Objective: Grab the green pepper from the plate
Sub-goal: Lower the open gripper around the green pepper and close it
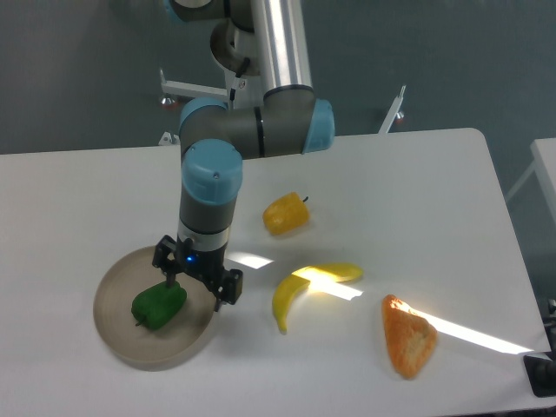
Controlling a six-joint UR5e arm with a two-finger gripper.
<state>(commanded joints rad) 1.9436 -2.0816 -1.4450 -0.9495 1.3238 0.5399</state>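
Now arm vertical, claw (196, 285) spread wide over plate (122, 340), beside green pepper (158, 304)

Nothing here can be read: no lettering, label, brand or number shows on anything from where I stand.
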